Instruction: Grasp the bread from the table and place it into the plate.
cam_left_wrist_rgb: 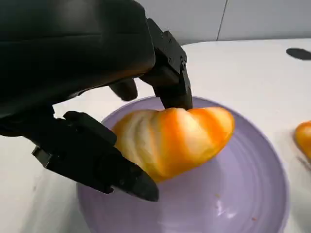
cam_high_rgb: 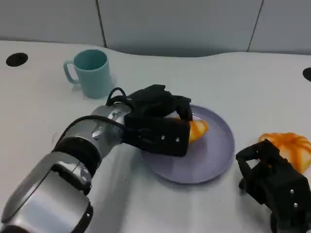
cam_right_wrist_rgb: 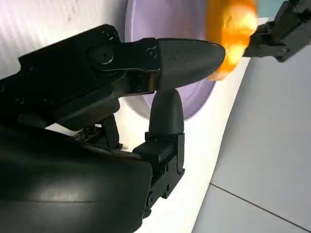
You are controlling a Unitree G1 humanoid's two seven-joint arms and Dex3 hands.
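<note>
At the near right edge of the white table (cam_high_rgb: 160, 213), the right hand (cam_high_rgb: 272, 179) is seen resting with its fingers curled inward and nothing held in them; its lower part is cut off by the frame. Just beyond it, a second orange bun (cam_high_rgb: 290, 148) lies on the table, partly hidden behind that hand. At centre, the purple plate (cam_high_rgb: 214, 155) is reached across by the left hand (cam_high_rgb: 160, 121), which comes in from the near left. The bread (cam_left_wrist_rgb: 175, 138), an orange, ridged, croissant-like piece, is gripped by that hand over the plate, a finger above it and another below. Its long axis is laid roughly across the plate, with the tapered tip pointing toward the robot's right; the opposite end is concealed by the hand. Whether the bread touches the plate's surface cannot be made out. Farther back on the left, a teal mug (cam_high_rgb: 90, 73) is shown upright, its handle turned to the left.
</note>
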